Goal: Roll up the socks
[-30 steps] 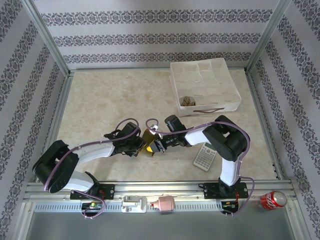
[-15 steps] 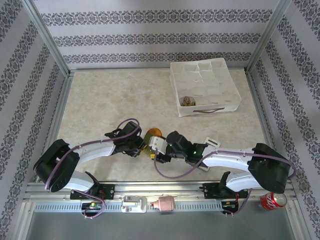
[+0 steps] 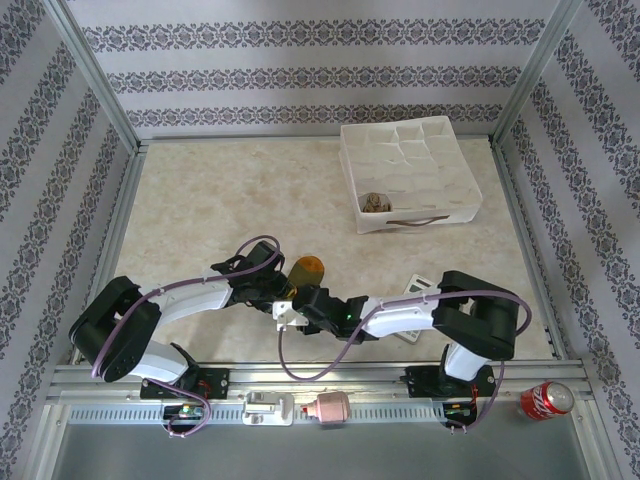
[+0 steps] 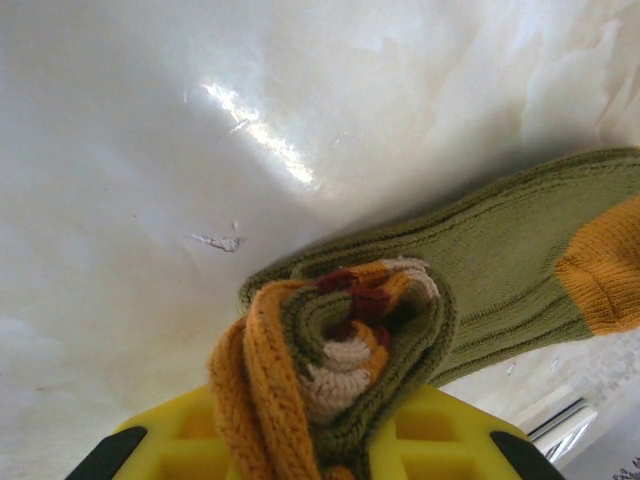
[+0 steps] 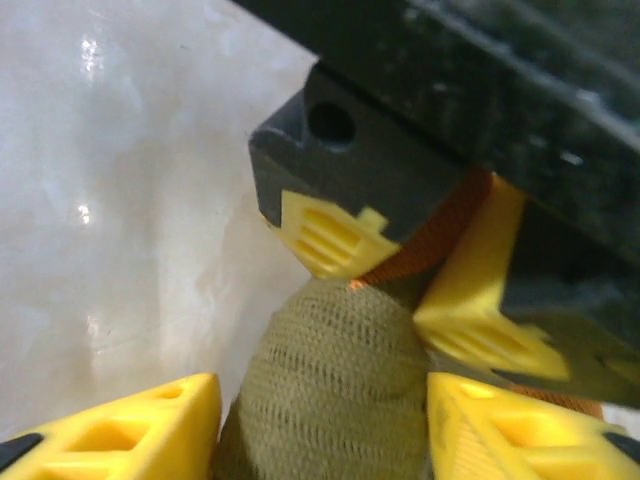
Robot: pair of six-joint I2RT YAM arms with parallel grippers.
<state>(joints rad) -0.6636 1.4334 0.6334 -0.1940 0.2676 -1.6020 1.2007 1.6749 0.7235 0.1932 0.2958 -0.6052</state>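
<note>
Both arms meet low at mid-table, nearer the near edge than the far wall. Left gripper (image 3: 277,288) is clamped on the rolled end of the olive sock (image 3: 308,268). In the left wrist view the roll (image 4: 345,335) sits tight on the yellow fingers (image 4: 440,440), with the unrolled part and orange toe running far-right, flat on the table (image 3: 200,190). Right gripper (image 3: 298,300) comes in from the right, jaws part open, straddling the olive roll (image 5: 330,400). Its fingers (image 5: 130,425) are right against the fabric; can't tell if they're squeezing. The argyle sock (image 3: 375,202) is rolled in the near-left compartment of the organizer box (image 3: 440,215) at far right. A calculator (image 3: 415,288) pokes out under the right arm. Open marble lies left and far of the grippers. A soda can (image 3: 545,400) is on the near rail at right.
</note>
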